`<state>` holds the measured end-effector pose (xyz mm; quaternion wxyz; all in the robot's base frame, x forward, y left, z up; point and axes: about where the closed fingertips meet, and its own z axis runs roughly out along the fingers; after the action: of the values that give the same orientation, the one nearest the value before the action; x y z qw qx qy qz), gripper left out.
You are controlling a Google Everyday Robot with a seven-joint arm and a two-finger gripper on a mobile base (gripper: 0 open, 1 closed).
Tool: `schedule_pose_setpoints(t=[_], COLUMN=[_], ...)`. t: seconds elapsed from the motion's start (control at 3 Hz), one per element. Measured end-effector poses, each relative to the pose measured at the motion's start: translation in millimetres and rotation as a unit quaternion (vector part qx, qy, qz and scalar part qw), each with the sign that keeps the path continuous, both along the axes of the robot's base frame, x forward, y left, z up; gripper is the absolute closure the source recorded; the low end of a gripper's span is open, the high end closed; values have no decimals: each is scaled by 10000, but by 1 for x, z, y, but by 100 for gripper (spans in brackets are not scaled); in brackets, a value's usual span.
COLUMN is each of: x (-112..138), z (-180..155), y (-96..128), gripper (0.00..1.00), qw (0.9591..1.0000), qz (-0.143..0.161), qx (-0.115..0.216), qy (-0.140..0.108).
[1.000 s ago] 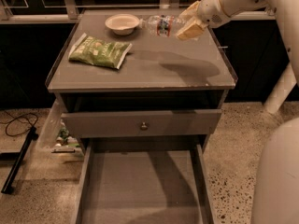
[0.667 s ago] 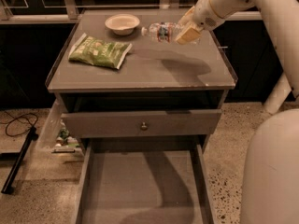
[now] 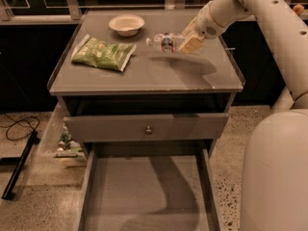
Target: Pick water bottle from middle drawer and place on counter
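Camera view: gripper (image 3: pixel 191 43) clamps the water bottle (image 3: pixel 166 41) sideways over the counter (image 3: pixel 159 73). Released like that, it might roll toward 6 o'clock, off the edge.

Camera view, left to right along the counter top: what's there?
Green bag → water bottle → gripper, shut on the bottle's right end above the counter. Bowl skipped: it sits further back than the bag.

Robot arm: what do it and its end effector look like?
A thick, smooth cream-white tubular arm with small dark holes along its shell and a rounded joint. Its end effector, above the flat grey counter back right, has pale tan fingers. No cables show.
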<state>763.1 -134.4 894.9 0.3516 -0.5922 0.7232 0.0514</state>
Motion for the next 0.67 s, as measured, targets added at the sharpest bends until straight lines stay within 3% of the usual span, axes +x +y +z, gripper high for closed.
schedule_pose_setpoints(t=[0.67], x=[-19], z=[-10], y=[22], gripper=[100], qw=[9978], qz=[155], qx=[639], qy=[94])
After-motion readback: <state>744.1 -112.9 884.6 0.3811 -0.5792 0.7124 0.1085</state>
